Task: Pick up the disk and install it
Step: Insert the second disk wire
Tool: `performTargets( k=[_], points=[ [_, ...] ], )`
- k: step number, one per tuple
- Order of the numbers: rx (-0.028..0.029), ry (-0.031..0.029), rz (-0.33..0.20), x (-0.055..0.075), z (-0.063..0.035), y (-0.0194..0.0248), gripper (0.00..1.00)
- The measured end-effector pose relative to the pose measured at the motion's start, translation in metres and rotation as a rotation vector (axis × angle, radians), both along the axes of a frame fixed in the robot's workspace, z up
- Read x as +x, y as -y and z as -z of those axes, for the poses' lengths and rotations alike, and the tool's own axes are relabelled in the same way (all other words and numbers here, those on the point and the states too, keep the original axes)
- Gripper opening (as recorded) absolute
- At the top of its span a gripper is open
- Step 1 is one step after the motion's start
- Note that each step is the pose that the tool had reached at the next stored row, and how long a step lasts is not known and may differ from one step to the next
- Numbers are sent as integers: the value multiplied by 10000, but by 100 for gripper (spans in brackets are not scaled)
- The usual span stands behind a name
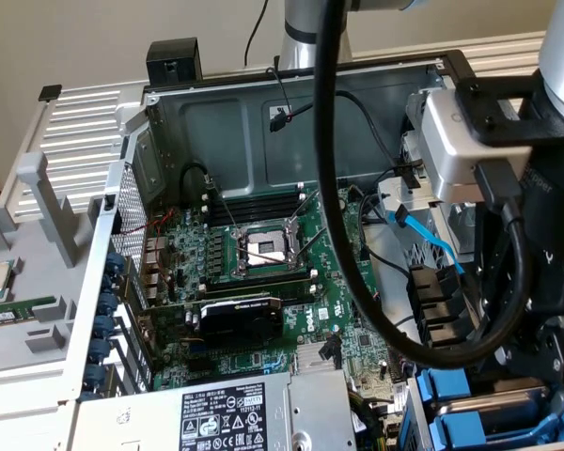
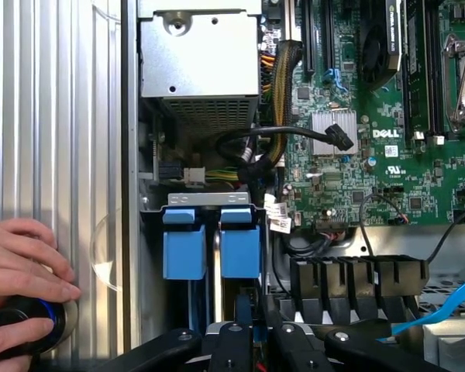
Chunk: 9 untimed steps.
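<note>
The disk (image 2: pixel 240 248) sits in the drive bay at the case's corner, its blue plastic frame showing as two blue tabs under a metal bracket. In the exterior view the disk (image 1: pixel 496 411) shows at the lower right as a silver strip between blue frame pieces. My gripper (image 2: pixel 246 322) hangs right at the disk's near edge, in line with one blue tab, its black fingers drawn close together. Whether they pinch the frame I cannot tell. In the exterior view the gripper (image 1: pixel 542 365) is a dark mass just above the disk.
A grey power-supply box (image 1: pixel 235 413) lies beside the bay, with the green motherboard (image 1: pixel 263 291) beyond it. A thick black cable (image 1: pixel 357 282) loops down to the wrist, near a blue flat cable (image 1: pixel 432 244). A person's hand (image 2: pixel 23 263) rests on a blue-ringed knob outside the case.
</note>
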State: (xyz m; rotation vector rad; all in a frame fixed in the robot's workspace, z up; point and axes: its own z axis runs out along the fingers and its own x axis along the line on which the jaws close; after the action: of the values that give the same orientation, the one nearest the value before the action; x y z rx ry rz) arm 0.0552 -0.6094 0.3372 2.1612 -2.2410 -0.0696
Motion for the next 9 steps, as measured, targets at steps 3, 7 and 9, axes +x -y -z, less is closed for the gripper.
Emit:
performTargets(
  k=[3,7,9],
  points=[
    [-4,-1,0,0,-2,11,16],
    [6,1,0,0,3,14,16],
    [10,1,0,0,5,14,16]
  ],
)
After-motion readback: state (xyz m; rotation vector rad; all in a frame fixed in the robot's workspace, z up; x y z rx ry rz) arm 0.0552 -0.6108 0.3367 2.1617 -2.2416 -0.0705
